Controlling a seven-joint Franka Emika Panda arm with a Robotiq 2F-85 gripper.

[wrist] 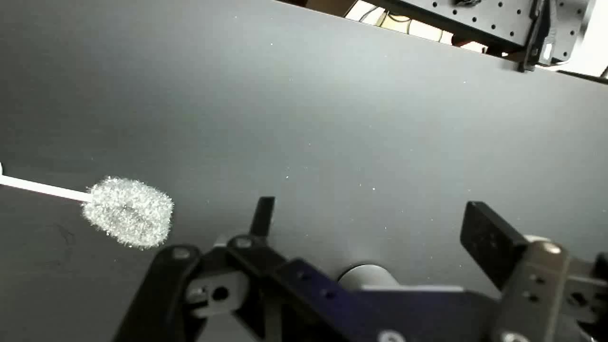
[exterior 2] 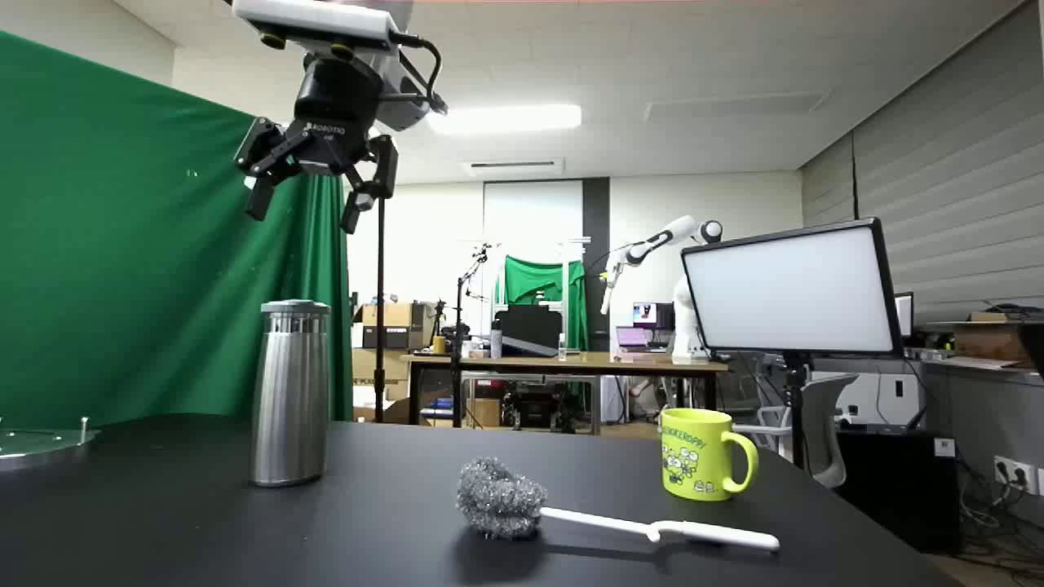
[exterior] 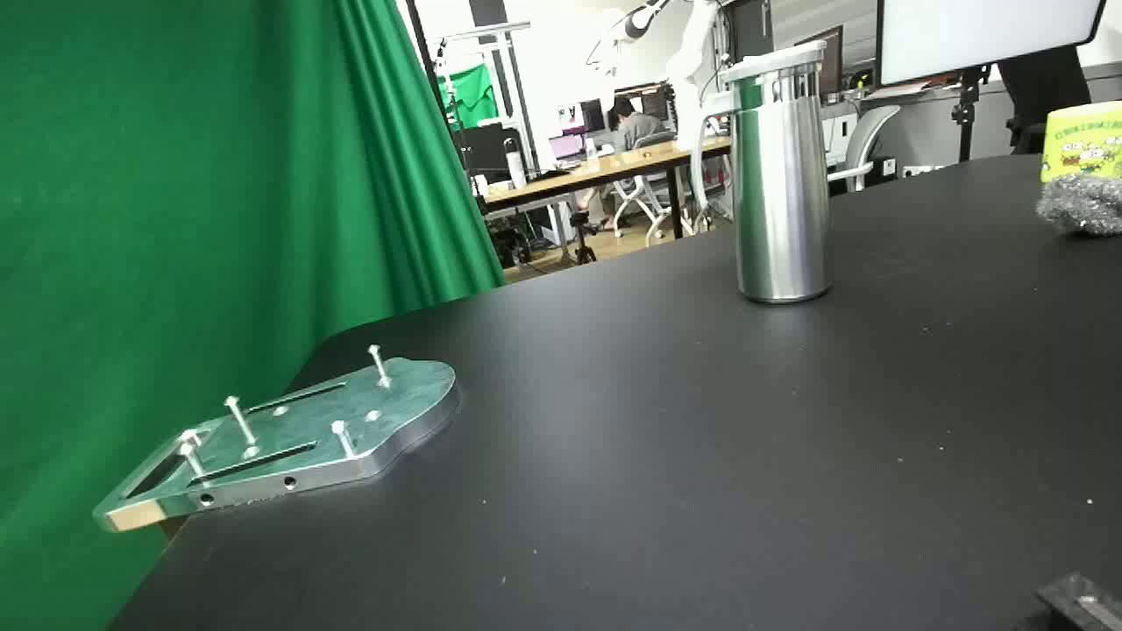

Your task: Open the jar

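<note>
1. The tall, shiny silver metal jar (exterior 2: 289, 399) stands upright on the matt black worktop (exterior: 666, 438), its grey, band-like lid (exterior 2: 296, 308) in place. Resting on its own base, it presents the lid upward – handy, I judge, for a grasp from above.
2. The black metal pincer (exterior 2: 303, 210) hangs higher than the jar and apart from it, its two fingers (wrist: 264, 213) spread wide with nothing held. That gap is probably meant to straddle the lid.
3. In the wrist view a grey round shape (wrist: 368, 276) – likely the lid – is partly covered by the pincer's own linkage (wrist: 427, 308); it lies off the line between the fingers, so some shift may be needed before lowering.
4. The fluffy silver scourer (exterior 2: 499, 499) with its thin white handle (exterior 2: 603, 523) lies well apart from the jar, and the lime-green cartoon mug (exterior 2: 695, 456) stands near that handle. Neither seems likely to obstruct a straight descent.
5. The flat, glossy green-tinted plate (exterior: 302, 425), with upright metal pegs (exterior: 242, 425), lies at the worktop's edge before the hanging green curtain (exterior: 175, 175); a low sweep there could snag.
</note>
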